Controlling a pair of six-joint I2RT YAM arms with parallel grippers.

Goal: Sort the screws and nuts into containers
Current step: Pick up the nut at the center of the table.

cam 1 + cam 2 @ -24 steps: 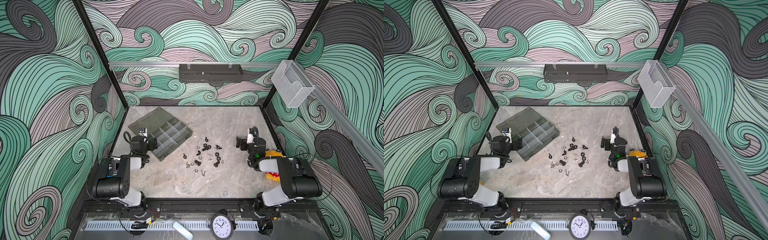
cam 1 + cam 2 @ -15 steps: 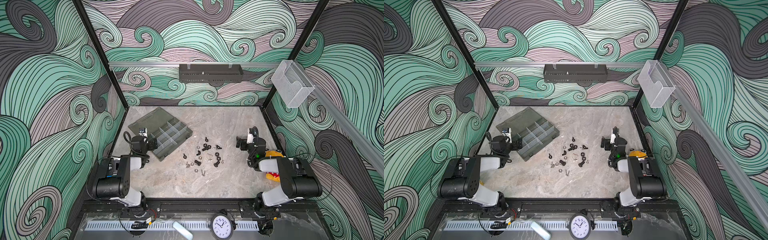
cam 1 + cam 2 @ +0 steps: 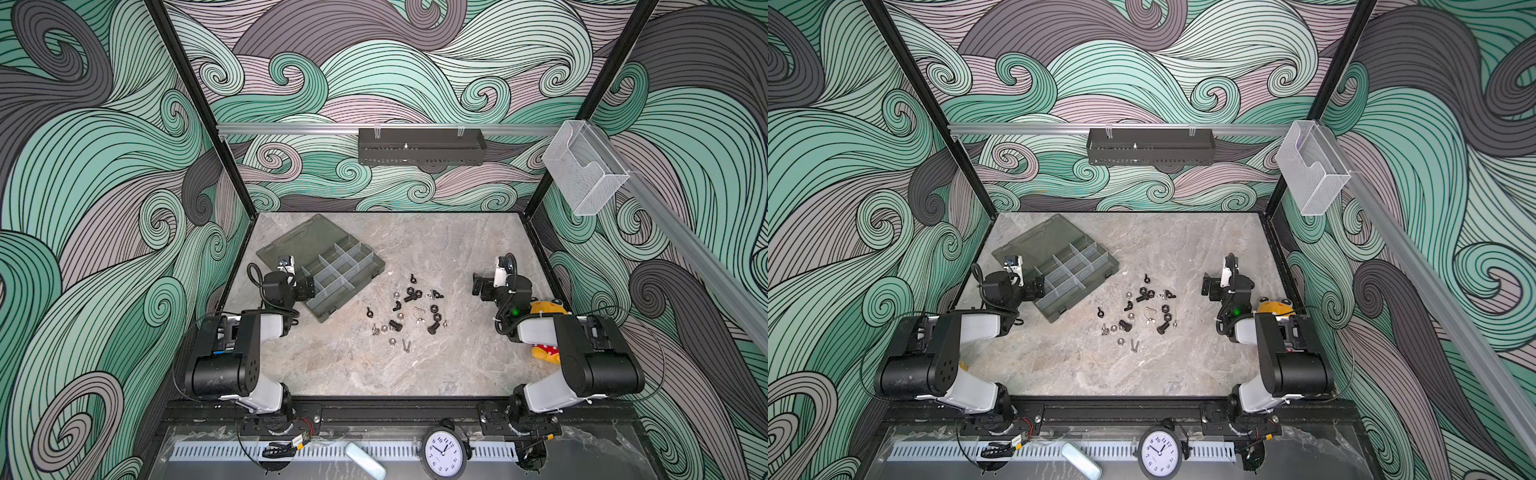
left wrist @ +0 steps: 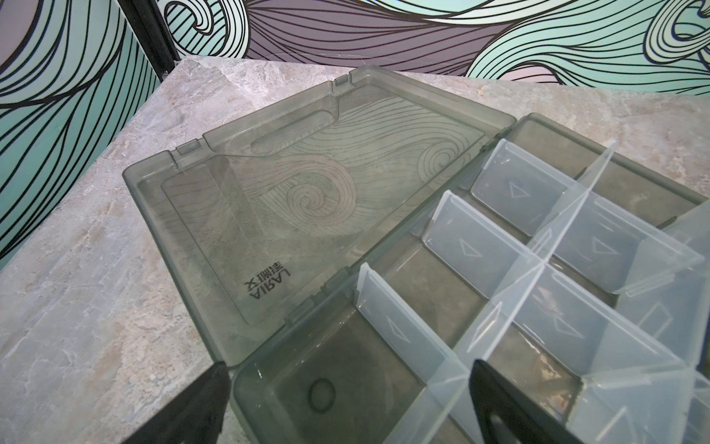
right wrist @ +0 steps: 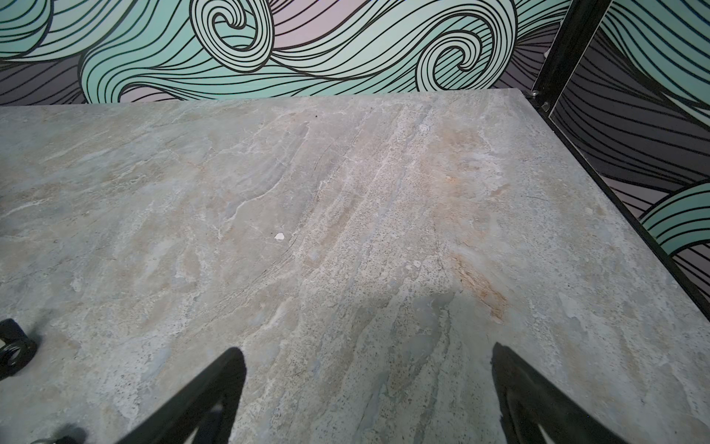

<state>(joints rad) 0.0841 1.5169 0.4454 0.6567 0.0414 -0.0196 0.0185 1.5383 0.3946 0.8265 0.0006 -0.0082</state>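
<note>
**Open organiser box and loose fasteners, seen from above and from both wrists.** We find the organiser box (image 3: pixel 351 290) lying open and askew on the left half of the bench (image 3: pixel 457 241). Its lid (image 3: pixel 299 245) is folded flat toward the back wall, and its compartments (image 4: pixel 338 346) are parted by pale dividers.

The screws (image 3: pixel 432 328) and nuts (image 3: pixel 434 308) lie loose on the bench in one scatter near its middle. Black and silver pieces are mingled there, between the two arms, just to the right of the box and apart from it.

The left pincer (image 3: pixel 306 286) stands wide open and holds nothing. In the left wrist view its fingers (image 4: pixel 192 407) straddle the near corner of the box, one over bare bench and the other over a compartment. We cannot tell whether either touches the plastic.

The right pincer (image 3: pixel 478 284) is likewise spread wide and empty, low over bare bench to the right of the scatter. The right wrist view shows a black nut (image 5: pixel 13 350) off to one side of its fingers (image 5: pixel 211 392).

A yellow soft toy (image 3: pixel 544 308) lies beside the right arm, and a clock (image 3: pixel 442 451) stands at the front rail.
</note>
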